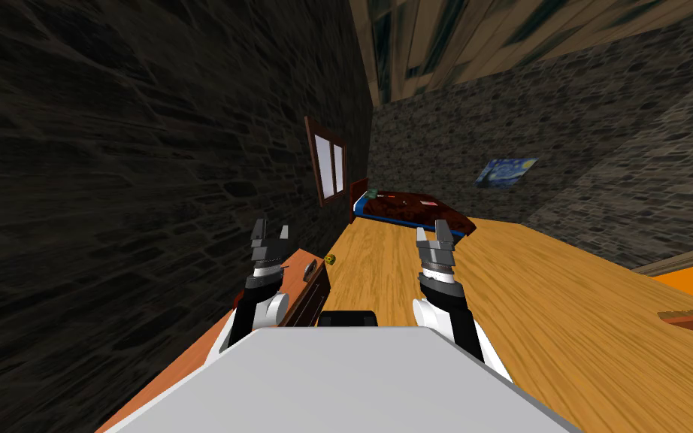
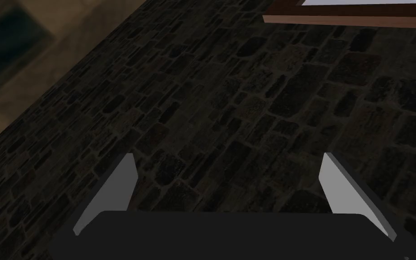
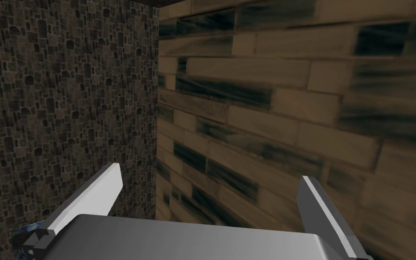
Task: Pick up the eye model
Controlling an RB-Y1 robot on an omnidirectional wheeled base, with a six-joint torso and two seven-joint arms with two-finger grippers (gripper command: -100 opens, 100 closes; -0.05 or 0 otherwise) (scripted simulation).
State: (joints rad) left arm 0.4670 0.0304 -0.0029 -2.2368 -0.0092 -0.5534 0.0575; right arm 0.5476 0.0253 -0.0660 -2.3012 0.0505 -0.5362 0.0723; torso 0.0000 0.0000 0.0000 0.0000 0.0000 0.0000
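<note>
Held the left gripper (image 1: 272,228) above the orange-brown surface (image 1: 296,263), jaws apart. Held the right gripper (image 1: 431,231) over the wooden floor (image 1: 563,316), jaws likewise apart. Spotted the eye model (image 1: 330,259), small and yellowish, by the surface's far right corner, untouched. Saw a bed (image 1: 413,210) farther off.

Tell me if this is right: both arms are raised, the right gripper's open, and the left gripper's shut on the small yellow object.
Not quite. The left gripper is open and empty: the left wrist view shows its fingers apart with nothing between them. The small yellow object lies apart from it in the head view. The rest holds.
</note>
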